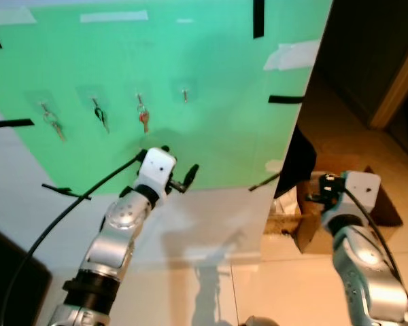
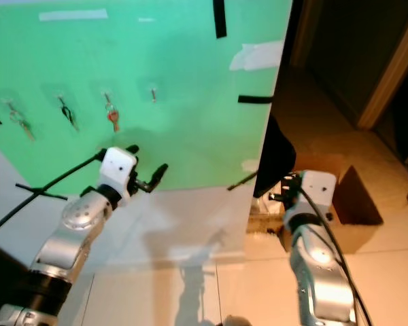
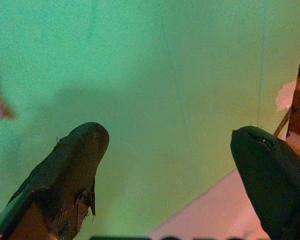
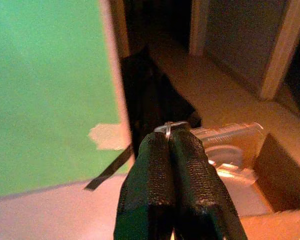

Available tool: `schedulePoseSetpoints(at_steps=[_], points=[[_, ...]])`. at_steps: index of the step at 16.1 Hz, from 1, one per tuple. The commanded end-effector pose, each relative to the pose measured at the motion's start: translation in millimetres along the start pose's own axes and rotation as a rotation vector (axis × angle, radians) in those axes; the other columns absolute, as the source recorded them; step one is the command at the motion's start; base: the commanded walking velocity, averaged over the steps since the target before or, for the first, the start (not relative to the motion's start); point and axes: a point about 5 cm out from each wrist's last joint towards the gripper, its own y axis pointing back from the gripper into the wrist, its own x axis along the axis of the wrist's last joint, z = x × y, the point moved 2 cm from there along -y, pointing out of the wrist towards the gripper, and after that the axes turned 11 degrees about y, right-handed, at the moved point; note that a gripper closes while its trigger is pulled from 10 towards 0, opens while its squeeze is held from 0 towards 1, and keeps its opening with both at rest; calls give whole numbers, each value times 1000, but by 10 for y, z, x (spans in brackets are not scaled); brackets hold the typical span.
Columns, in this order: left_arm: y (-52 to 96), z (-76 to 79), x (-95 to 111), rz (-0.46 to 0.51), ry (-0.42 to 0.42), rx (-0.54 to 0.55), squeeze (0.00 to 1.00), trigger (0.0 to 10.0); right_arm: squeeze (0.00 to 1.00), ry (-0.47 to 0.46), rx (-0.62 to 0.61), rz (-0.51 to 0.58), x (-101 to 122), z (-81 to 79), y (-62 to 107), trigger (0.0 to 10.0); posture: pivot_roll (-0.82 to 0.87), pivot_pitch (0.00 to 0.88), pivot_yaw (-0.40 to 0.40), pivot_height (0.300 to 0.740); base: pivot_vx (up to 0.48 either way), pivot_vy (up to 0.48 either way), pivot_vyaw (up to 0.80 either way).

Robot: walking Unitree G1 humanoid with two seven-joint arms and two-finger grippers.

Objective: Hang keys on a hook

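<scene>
Keys hung: three sets on the clear hooks of the green board (image 1: 211,75) — silver (image 1: 53,123), dark (image 1: 100,115), red (image 1: 143,118).
Free hook: small clear one (image 1: 184,94), bare.
Left gripper (image 3: 165,150): spread wide, holding nothing, below the hooks.
Right gripper (image 4: 171,145): pinched on a thin metal key ring (image 4: 171,126), well right of the board.
Left to do: I'd say carry it to the bare hook.

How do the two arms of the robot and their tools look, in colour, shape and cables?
Both arms are built of rounded silver segments with black joints. The left arm ends in a white boxy wrist block, and a black cable runs along it. The right arm has the same white block and its own black cable. The left tool has two long, rounded black fingers; the right tool has finely textured black fingers.
</scene>
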Motion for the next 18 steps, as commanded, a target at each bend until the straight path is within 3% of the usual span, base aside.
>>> schedulePoseSetpoints(at_steps=[1, 13, 18], points=[[13, -62, 0, -9, -3, 18, 0, 10000, 0, 2, 9, 15, 35, -32, 5, 10000, -194, 0, 92, 740, 0, 0, 0], [-6, -26, 21, -4, -17, -2, 0, 10000, 0, 16, 18, 29, 67, -7, -26, 10000, -198, 0, 96, 740, 0, 0, 0], [5, 26, 57, 0, -24, -70, 0, 10000, 0, 66, 112, 39, 115, 22, -31, 10000, -182, 0, 85, 740, 0, 0, 0]])
